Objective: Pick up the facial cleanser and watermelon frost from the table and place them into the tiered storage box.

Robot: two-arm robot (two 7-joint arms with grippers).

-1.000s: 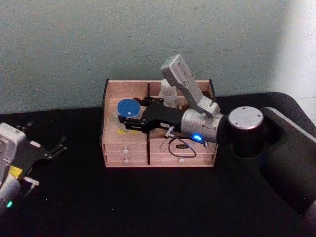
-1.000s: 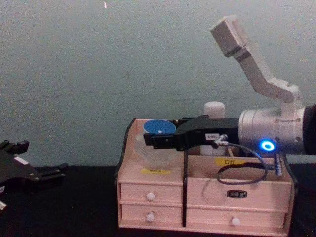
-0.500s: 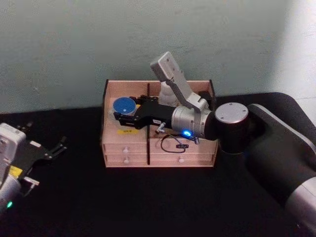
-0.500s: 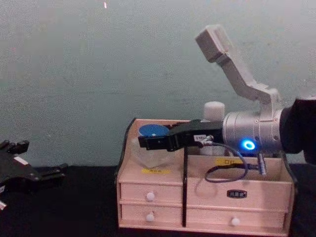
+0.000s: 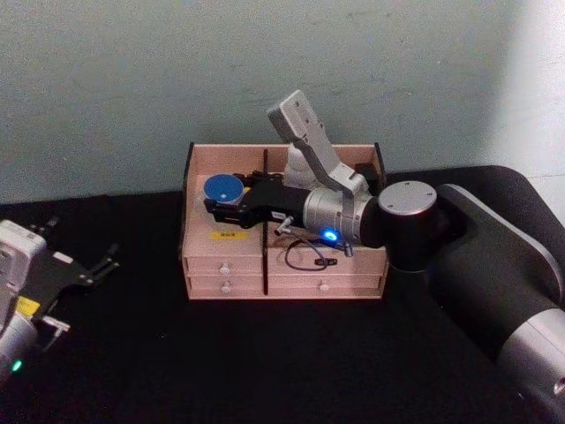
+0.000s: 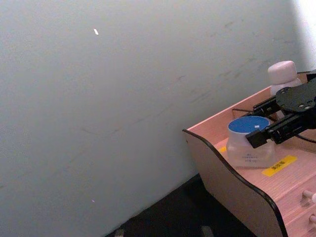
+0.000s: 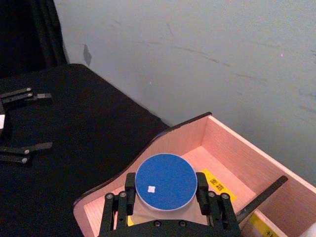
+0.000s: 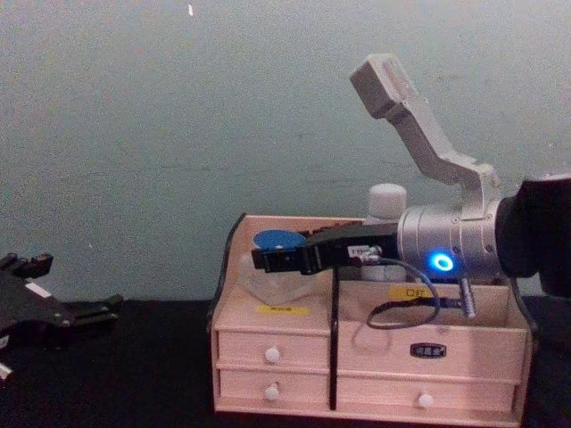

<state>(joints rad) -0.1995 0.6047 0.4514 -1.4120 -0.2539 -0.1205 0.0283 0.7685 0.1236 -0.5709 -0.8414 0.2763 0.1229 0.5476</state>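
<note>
The watermelon frost (image 5: pixel 222 189), a clear jar with a blue lid, sits low in the left upper compartment of the tiered storage box (image 5: pixel 320 263). My right gripper (image 5: pixel 221 201) reaches in from the right and is shut on the watermelon frost, one finger on each side of the lid (image 7: pixel 166 181). Seen from the side, the jar (image 8: pixel 277 267) is visible down to its base. The facial cleanser (image 8: pixel 386 201), a white bottle, stands upright in the box's back right part, half hidden by the right arm. My left gripper (image 5: pixel 81 240) rests open at the table's left.
The box (image 8: pixel 370 348) stands on a black table against a pale wall, its white-knobbed drawers shut and yellow labels (image 8: pixel 283 309) on the front. A dark divider (image 5: pixel 264 190) splits left from right. A cable loop (image 5: pixel 305 258) hangs from the right wrist before the drawers.
The right gripper has carried the jar a little back and down into the left compartment, and the arm's wrist has drawn closer to the box. The left arm has not moved.
</note>
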